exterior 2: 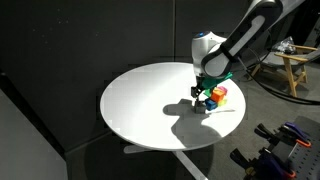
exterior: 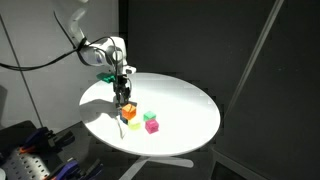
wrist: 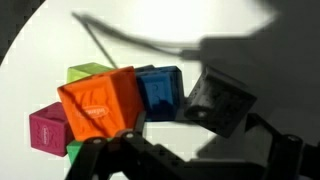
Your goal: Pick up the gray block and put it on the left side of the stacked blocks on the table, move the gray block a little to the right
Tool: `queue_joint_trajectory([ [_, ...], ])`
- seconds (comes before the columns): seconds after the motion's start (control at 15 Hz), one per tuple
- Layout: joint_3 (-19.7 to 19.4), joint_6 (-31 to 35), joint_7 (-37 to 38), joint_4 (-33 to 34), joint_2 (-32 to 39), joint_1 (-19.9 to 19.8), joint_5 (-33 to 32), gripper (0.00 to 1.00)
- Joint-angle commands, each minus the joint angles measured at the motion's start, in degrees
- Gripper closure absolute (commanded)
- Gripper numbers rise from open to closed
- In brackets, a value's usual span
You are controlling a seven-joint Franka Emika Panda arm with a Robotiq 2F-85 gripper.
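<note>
gripper [wrist: 190,152] spread wide above white table [exterior: 190,105], holding nothing, gray block [wrist: 220,102] tilted just beside blue cube [wrist: 158,88] of stacked blocks [wrist: 98,102]

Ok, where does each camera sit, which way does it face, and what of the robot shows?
Exterior view: raised beside the large round white table, looking down on it; white robot arm enters upper left.
Exterior view: raised, from another side; arm enters upper right.
Wrist view: on the wrist, close above the bright orange cube and small dull gray block; dark fingers at bottom edge.
Shared: table and arm in both exterior views; orange cube in all three.
</note>
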Motion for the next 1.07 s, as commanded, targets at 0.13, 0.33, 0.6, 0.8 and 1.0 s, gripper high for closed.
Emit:
queue_joint_trajectory([
  [0.13,-0.54,-2.33,-0.27,-0.10,-2.85,0.40,0.10,0.00],
  [0.33,-0.54,-3.34,0.40,-0.07,-4.23,0.59,-0.29,0.00],
  [0.6,-0.13,-6.18,1.98,1.53,-4.90,1.05,-0.52,0.00],
  [0.8,0.66,-8.46,2.92,3.96,-4.23,1.37,0.03,0.00],
  [1.0,1.92,-10.71,3.29,6.37,-3.41,1.49,0.98,0.00],
])
